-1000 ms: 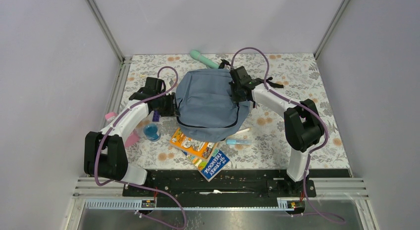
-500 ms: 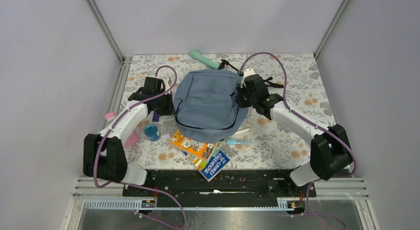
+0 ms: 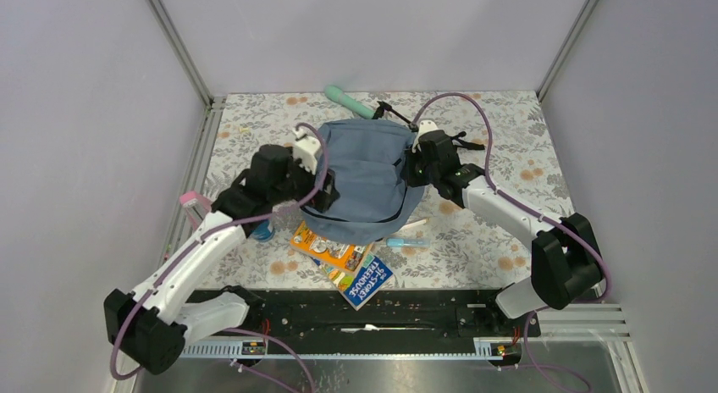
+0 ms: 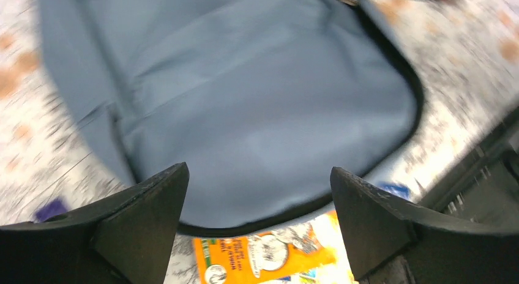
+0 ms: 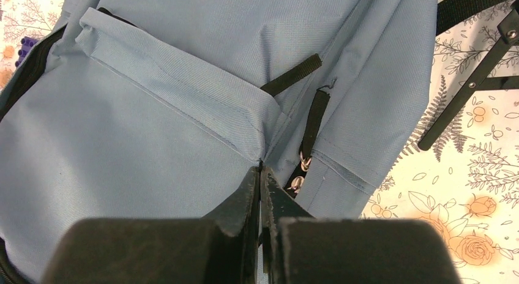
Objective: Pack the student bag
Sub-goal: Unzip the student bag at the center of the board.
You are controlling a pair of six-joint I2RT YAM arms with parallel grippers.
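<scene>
Left arm has swung in from the frame's left. Its left hand (image 4: pixel 258 174) hangs spread wide over the soft slate-blue fabric student bag (image 3: pixel 360 177), which lies centre frame on the floral surface (image 3: pixel 508 130). The right hand (image 5: pixel 262 174) is pressed together at the pocket seam. Packing appears barely begun: the orange booklet (image 3: pixel 328 243) and blue book (image 3: pixel 366 280) lie outside. The bag looks slack and flat.
</scene>
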